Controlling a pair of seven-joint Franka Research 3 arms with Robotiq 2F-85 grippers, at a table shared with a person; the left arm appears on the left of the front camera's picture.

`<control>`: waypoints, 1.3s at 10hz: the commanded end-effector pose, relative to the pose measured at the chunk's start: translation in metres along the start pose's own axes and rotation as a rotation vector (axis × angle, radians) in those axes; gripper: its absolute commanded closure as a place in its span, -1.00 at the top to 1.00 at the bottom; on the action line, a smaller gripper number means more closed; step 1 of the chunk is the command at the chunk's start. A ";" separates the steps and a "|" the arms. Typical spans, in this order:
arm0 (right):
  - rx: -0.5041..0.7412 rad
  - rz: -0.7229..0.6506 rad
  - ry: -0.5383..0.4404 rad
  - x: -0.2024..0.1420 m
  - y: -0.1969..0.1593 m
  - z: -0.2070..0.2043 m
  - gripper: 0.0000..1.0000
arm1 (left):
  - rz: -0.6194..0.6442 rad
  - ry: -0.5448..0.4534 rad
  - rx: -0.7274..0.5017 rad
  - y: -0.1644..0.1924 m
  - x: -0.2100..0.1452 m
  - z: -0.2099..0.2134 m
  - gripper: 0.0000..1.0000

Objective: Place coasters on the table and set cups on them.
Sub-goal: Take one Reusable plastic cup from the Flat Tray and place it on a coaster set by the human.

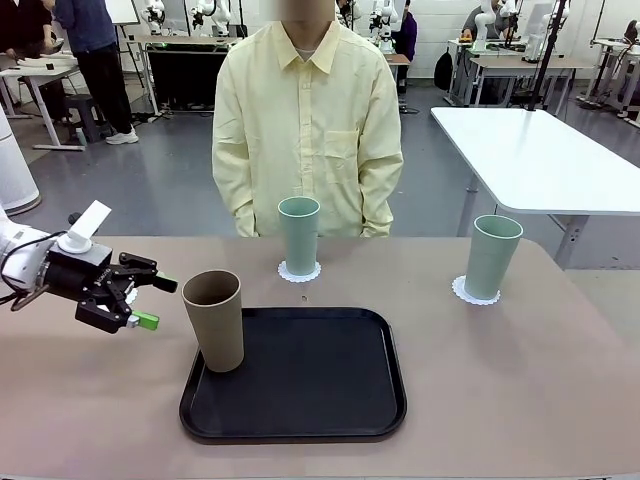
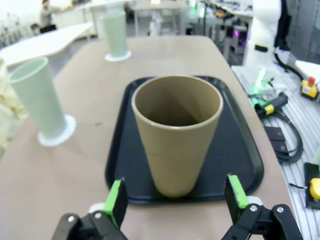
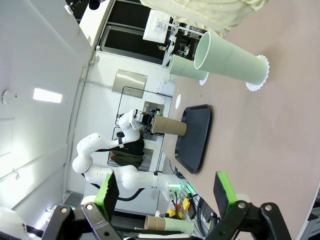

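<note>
A tan-brown cup [image 1: 212, 320] stands upright on the left edge of a black tray [image 1: 320, 400] on the beige table [image 1: 520, 380]. Just left of it is my left gripper [image 1: 157, 303], open. In the left wrist view the cup [image 2: 177, 132] stands a little ahead of the green pads [image 2: 117, 202], untouched. Two mint cups stand on white coasters: one [image 1: 299, 235] in front of the person, one [image 1: 491, 256] at the right. A bare coaster [image 3: 178, 101] lies on the table beyond the tray. My right gripper [image 3: 165, 190] is open, holding nothing.
A person in a pale yellow shirt [image 1: 305, 130] stands at the far side, arms down. The tray's middle and right part are bare. A white table [image 1: 540, 150] stands behind at the right.
</note>
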State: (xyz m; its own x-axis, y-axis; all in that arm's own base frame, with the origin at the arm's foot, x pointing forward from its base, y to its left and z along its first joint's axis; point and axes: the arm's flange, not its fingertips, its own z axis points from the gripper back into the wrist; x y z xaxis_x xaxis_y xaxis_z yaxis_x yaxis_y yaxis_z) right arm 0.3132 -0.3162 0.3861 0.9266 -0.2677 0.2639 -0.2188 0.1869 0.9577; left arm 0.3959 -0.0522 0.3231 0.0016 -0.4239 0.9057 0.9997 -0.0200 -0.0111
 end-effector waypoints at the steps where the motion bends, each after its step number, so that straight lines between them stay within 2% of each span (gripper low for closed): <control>1: -0.004 -0.006 -0.002 0.000 -0.001 -0.001 1.00 | -0.033 0.006 -0.026 0.001 -0.017 -0.013 1.00; 7: -0.004 -0.006 -0.002 0.000 -0.001 -0.001 1.00 | -0.132 -0.107 -0.002 0.002 -0.040 -0.035 1.00; 13: -0.004 -0.006 -0.002 0.000 -0.001 -0.001 1.00 | -0.023 -0.067 -0.044 0.015 -0.041 -0.055 1.00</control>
State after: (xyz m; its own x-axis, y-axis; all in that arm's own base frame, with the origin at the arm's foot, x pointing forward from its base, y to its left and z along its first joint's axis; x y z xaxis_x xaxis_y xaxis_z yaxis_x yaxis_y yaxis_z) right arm 0.3132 -0.3162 0.3861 0.9267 -0.2677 0.2639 -0.2188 0.1869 0.9577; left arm 0.4033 -0.0768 0.2612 -0.0335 -0.3533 0.9349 0.9970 -0.0768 0.0067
